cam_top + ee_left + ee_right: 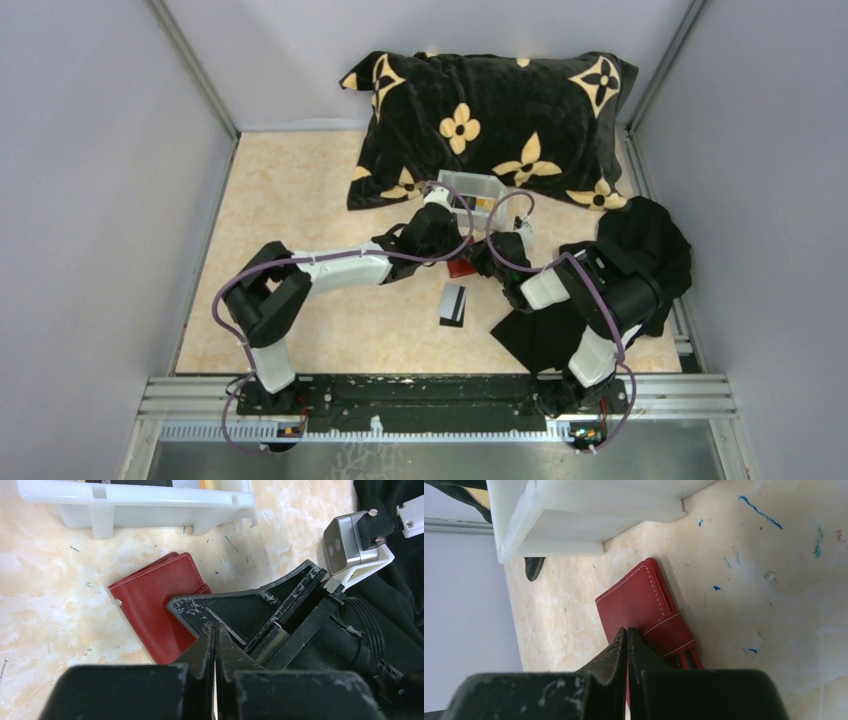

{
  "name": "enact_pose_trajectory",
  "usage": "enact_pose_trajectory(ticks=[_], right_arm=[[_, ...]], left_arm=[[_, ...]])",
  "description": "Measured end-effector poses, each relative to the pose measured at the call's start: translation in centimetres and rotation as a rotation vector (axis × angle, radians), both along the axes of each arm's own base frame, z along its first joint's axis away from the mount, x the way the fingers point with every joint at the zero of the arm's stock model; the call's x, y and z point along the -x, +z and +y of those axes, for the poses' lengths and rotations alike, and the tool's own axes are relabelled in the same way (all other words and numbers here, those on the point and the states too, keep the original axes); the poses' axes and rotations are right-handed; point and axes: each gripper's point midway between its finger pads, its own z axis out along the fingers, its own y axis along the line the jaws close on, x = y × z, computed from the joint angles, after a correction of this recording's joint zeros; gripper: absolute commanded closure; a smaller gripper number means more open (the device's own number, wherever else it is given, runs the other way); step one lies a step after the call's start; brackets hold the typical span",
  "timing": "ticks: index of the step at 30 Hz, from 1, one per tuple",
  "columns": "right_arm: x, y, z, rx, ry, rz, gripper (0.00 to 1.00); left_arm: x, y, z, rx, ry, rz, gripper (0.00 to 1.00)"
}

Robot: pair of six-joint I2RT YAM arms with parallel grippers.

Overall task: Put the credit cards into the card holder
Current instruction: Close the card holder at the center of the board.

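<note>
Nearest the near edge of the tabletop [300, 190] lies 1 silver credit card [453, 303], not yet loaded. Mid-table, the left gripper [216, 625] and right gripper [627, 629], jaws pressed together on nothing, crowd the closed red card holder [155, 605] (strap apparently fastened). They may collide, or shove it toward the white tray [135, 500] beyond.

The card holder [150, 610] is red, the pillow [500, 90] black with yellow flowers.
</note>
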Motion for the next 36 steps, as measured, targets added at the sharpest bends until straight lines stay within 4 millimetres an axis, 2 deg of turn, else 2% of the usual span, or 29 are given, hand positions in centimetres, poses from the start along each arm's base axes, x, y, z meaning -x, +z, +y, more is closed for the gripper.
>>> enact_pose_trajectory(ticks=[4, 6, 7, 8, 10, 14, 18, 21, 25, 27, 30, 36], right_arm=[[0.0, 0.0, 0.0, 0.003, 0.002, -0.002, 1.00], [0.0, 0.0, 0.0, 0.005, 0.004, -0.003, 1.00], [0.0, 0.0, 0.0, 0.004, 0.003, -0.003, 1.00], [-0.1, -0.1, -0.2, 0.005, -0.005, -0.005, 1.00], [-0.7, -0.3, -1.7, 0.018, -0.063, -0.007, 1.00], [-0.6, -0.4, -1.9, 0.024, -0.068, -0.010, 1.00], [-0.6, -0.4, -1.9, 0.032, -0.063, -0.014, 1.00], [-0.7, -0.3, -1.9, 0.038, -0.057, -0.020, 0.99], [-0.8, 0.2, -1.8, 0.053, -0.044, -0.032, 0.83], [-0.8, 0.5, -1.6, 0.069, -0.028, -0.039, 0.77], [-0.7, 0.9, -1.6, 0.106, -0.002, -0.041, 0.73], [-0.3, 1.5, -1.8, 0.203, 0.057, -0.027, 0.71]], left_arm=[[0.0, -0.3, -0.2, 0.001, -0.005, 0.003, 1.00], [0.0, -1.6, -0.8, -0.007, -0.028, 0.026, 1.00], [-0.1, -2.8, -1.3, -0.040, -0.045, 0.053, 1.00], [-1.5, -3.5, -1.9, -0.062, -0.027, 0.054, 1.00], [-2.9, -4.1, -2.9, -0.051, -0.039, 0.072, 1.00], [-3.9, -5.2, -2.8, -0.035, -0.025, 0.067, 1.00], [-3.6, -4.6, -2.2, -0.033, -0.014, 0.064, 1.00], [-2.1, -4.2, -1.2, -0.049, -0.019, 0.085, 0.97], [-0.8, -3.1, -0.2, -0.050, -0.019, 0.081, 0.96], [-0.4, -2.6, 0.3, -0.047, -0.010, 0.073, 0.96], [-0.1, -2.8, 1.0, -0.044, 0.005, 0.073, 0.96], [0.2, -3.7, 1.7, -0.057, 0.025, 0.086, 0.96]])
